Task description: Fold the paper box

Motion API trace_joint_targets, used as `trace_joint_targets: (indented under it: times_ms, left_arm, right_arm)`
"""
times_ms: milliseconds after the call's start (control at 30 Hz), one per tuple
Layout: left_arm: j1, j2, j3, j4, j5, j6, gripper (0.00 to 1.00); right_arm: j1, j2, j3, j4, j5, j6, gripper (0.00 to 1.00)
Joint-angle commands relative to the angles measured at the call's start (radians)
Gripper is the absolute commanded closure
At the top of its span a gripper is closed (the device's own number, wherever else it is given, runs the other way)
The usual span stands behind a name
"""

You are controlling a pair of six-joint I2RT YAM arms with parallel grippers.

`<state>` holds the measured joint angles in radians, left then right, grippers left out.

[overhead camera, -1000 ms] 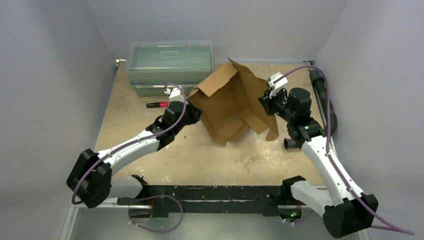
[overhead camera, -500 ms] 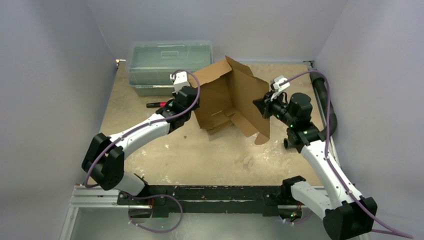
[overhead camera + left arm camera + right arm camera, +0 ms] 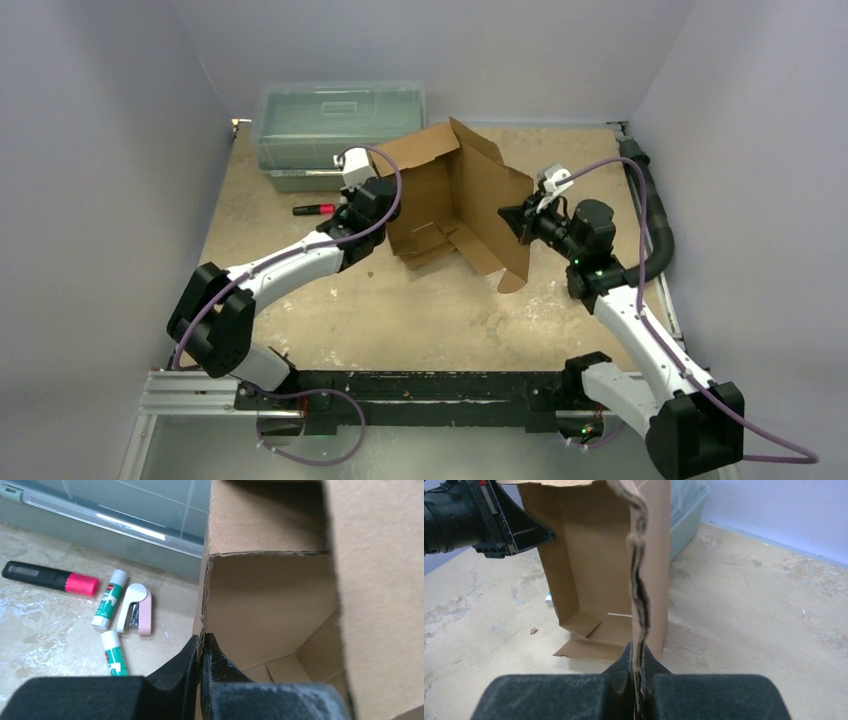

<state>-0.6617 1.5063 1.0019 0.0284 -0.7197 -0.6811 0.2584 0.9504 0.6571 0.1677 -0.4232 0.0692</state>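
The paper box (image 3: 455, 200) is a brown cardboard sheet, partly folded, standing on edge at the table's middle back, open toward the camera. My left gripper (image 3: 385, 205) is shut on its left wall; the left wrist view shows the jaws (image 3: 201, 645) pinching that wall's edge (image 3: 265, 605). My right gripper (image 3: 518, 218) is shut on the right panel's edge, seen edge-on in the right wrist view (image 3: 639, 580) between the jaws (image 3: 639, 662). Small bottom flaps (image 3: 584, 622) lie loose on the table.
A clear greenish lidded bin (image 3: 340, 125) stands at the back left, just behind the box. A black-and-pink highlighter (image 3: 313, 209), two glue sticks (image 3: 110, 600) and a small pink stapler (image 3: 136, 609) lie left of the box. A black hose (image 3: 655, 215) runs along the right edge.
Both arms have shifted the box slightly left, and it has turned a little. The left gripper moved toward the bin; the right gripper moved left and forward, still holding its panel.
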Motion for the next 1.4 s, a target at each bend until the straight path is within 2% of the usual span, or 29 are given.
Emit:
trace_joint_targets:
  times_ms: [0, 233, 433, 600, 867, 1133, 1367]
  left_arm:
    - [-0.036, -0.023, -0.035, 0.118, 0.035, -0.034, 1.0]
    - [-0.035, -0.073, -0.118, 0.213, 0.13, -0.021, 0.95]
    - [-0.034, -0.131, -0.179, 0.226, 0.178, -0.032, 0.73]
    - [-0.027, -0.167, -0.215, 0.249, 0.237, -0.04, 0.64]
    - [0.037, -0.243, -0.261, 0.254, 0.408, -0.074, 0.59]
    - [0.15, -0.347, -0.356, 0.295, 0.664, -0.089, 0.55]
    - [0.172, -0.417, -0.388, 0.295, 0.814, -0.059, 0.51]
  right_arm:
    - [0.003, 0.017, -0.027, 0.084, -0.085, 0.021, 1.0]
    - [0.003, 0.02, -0.059, 0.086, -0.076, -0.024, 1.0]
    - [0.006, 0.034, -0.083, 0.088, -0.074, -0.062, 1.0]
    - [0.012, 0.036, -0.095, 0.093, -0.089, -0.078, 1.0]
    - [0.015, 0.035, -0.104, 0.09, -0.052, -0.123, 1.0]
    - [0.016, 0.04, -0.111, 0.098, -0.006, -0.136, 1.0]
    - [0.016, 0.049, -0.115, 0.106, 0.017, -0.144, 1.0]
